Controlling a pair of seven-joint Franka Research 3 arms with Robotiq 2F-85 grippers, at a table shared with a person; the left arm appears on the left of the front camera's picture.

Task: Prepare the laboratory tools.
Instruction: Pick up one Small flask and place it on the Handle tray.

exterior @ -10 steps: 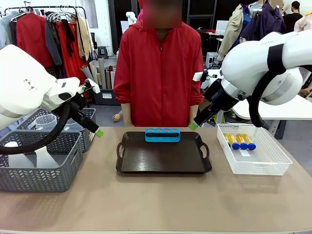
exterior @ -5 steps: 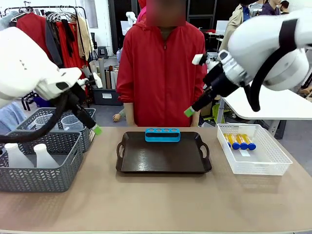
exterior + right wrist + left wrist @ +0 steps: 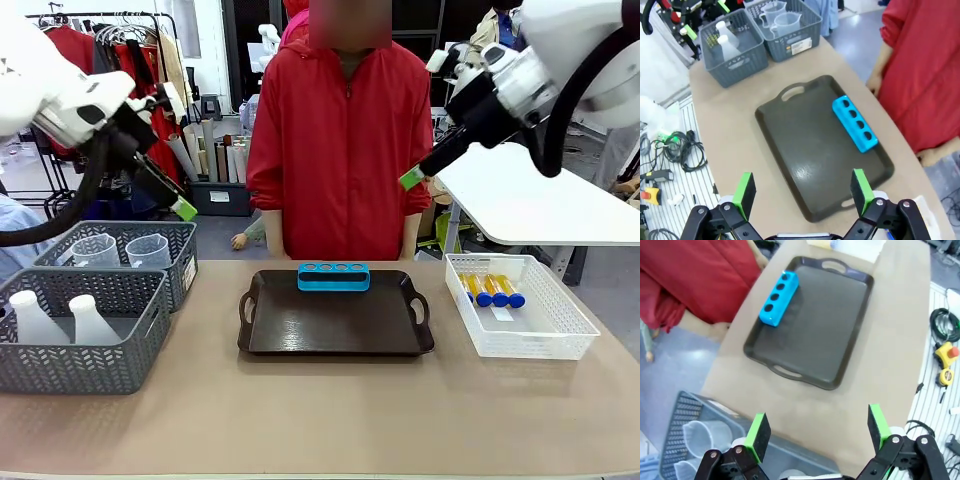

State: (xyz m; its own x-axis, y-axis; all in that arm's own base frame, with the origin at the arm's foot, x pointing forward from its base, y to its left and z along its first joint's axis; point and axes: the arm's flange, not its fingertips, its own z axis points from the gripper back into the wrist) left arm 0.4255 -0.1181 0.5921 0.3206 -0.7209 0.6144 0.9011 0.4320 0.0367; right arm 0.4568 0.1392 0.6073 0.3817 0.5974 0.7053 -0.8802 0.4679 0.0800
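Beige tabletop [image 3: 320, 410] is seen far below. Flasks [image 3: 35, 318] and beakers [image 3: 148, 250] are kept in grey baskets [image 3: 90, 365] under the left gripper [image 3: 818, 429], spread empty. Between both grippers, lower, the blue tube rack [image 3: 333, 276] is stood on a tray [image 3: 330, 325]. Orange tubes [image 3: 490, 290] are laid below the right gripper [image 3: 802, 188], likewise released

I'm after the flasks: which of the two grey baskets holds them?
The nearer grey basket, at the robot's left; two white flasks stand in it. The farther basket holds clear beakers.

Clothes rack [image 3: 145, 50], white side table [image 3: 530, 205], grey floor [image 3: 215, 235]
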